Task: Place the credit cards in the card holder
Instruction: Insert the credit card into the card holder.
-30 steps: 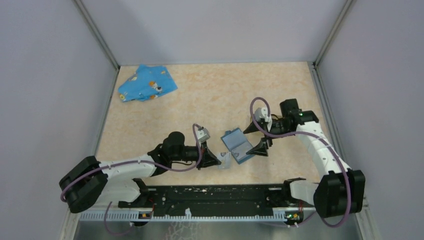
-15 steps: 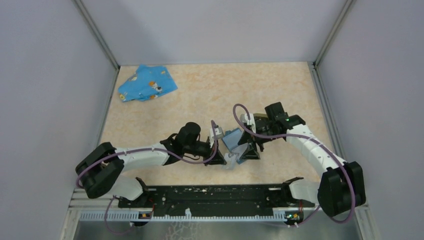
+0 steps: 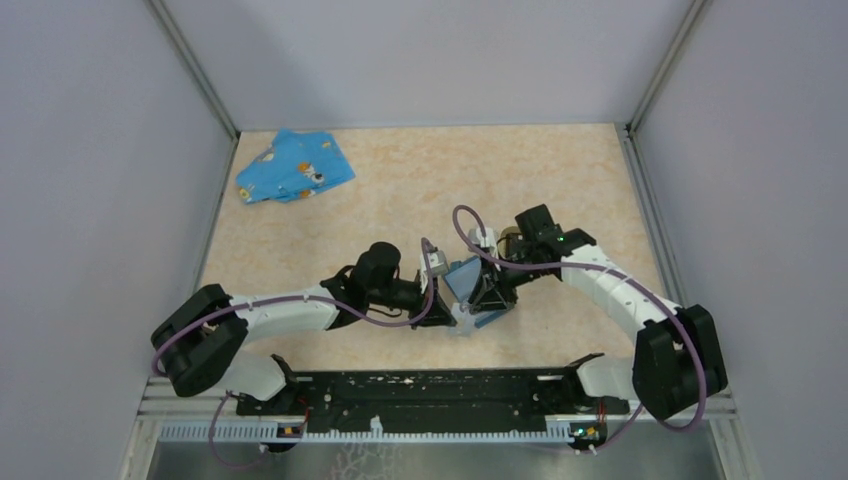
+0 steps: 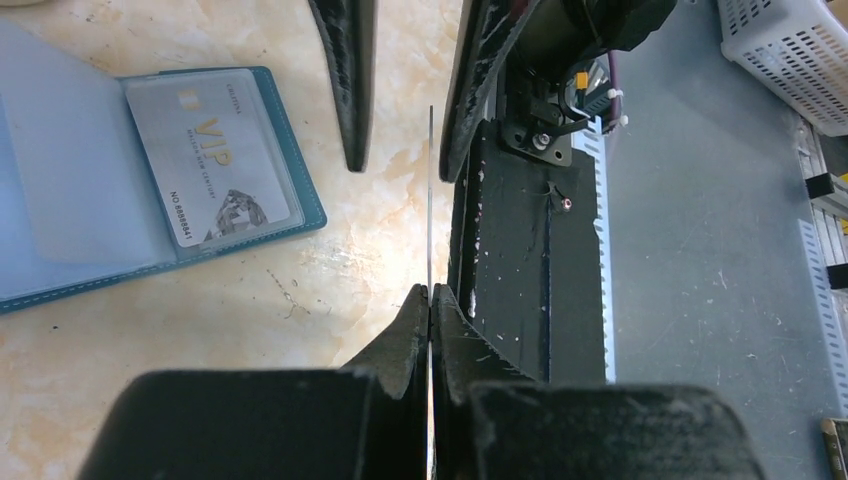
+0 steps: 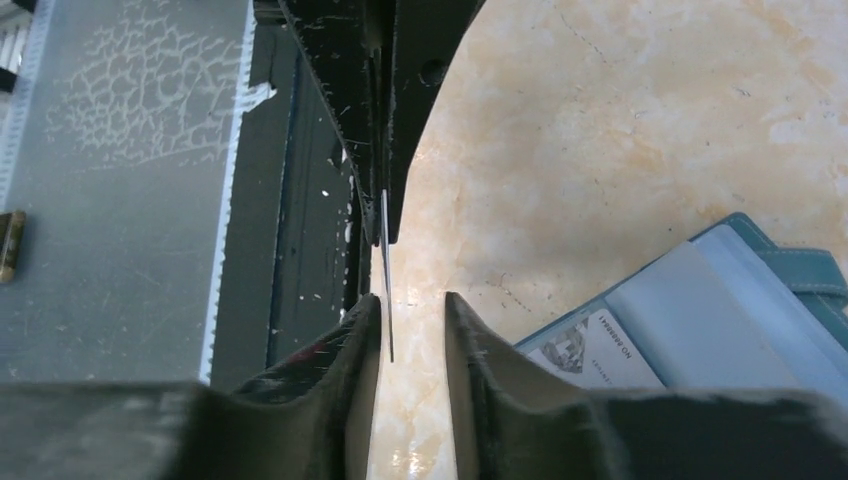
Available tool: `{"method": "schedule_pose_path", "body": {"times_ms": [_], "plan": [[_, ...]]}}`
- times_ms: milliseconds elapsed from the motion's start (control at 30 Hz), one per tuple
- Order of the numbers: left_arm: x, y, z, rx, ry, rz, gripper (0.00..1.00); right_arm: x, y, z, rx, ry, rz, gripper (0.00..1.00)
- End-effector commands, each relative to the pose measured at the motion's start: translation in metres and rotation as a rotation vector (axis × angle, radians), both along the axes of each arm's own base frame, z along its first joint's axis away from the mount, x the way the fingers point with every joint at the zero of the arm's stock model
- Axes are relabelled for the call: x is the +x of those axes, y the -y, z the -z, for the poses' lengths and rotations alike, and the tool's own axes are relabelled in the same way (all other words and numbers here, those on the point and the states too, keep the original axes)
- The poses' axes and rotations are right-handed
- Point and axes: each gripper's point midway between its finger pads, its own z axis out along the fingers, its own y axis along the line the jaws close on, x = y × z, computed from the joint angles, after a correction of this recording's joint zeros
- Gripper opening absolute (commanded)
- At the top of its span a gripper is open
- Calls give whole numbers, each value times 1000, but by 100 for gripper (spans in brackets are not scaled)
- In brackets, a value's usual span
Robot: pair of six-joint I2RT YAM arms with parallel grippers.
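Note:
A thin credit card point(image 4: 430, 200), seen edge-on, is clamped upright in my left gripper point(image 4: 430, 290), which is shut on it. My right gripper point(image 5: 412, 300) faces it with its jaws narrowly apart around the card's point(image 5: 386, 270) free end. The card lies close against one finger, and a gap shows to the other. Both grippers meet over the near table point(image 3: 462, 305). The card holder point(image 3: 466, 273), a blue open case with clear sleeves, lies flat just behind them. It point(image 4: 100, 200) has a grey VIP card point(image 4: 215, 155) in one sleeve.
A blue patterned cloth point(image 3: 295, 167) lies at the far left corner. The black base rail point(image 3: 420, 390) runs along the near edge, right below the grippers. A white basket point(image 4: 790, 50) stands beyond the rail. Grey walls close in both sides.
My right gripper has swung left to the left gripper, and its jaws have narrowed around the card's end. My left gripper carried the card right, then held still.

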Motion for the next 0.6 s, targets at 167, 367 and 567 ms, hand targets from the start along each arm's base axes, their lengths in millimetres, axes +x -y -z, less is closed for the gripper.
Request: {"method": "schedule_pose_path", "body": {"times_ms": [167, 367, 567], "plan": [[25, 6, -10, -31, 62, -122, 26, 4, -6, -11, -34, 4, -41, 0], [57, -20, 7, 2, 260, -309, 90, 48, 33, -18, -130, 88, 161, 0], [92, -11, 13, 103, 396, -342, 99, 81, 75, -31, -174, 147, 386, 0]]}}
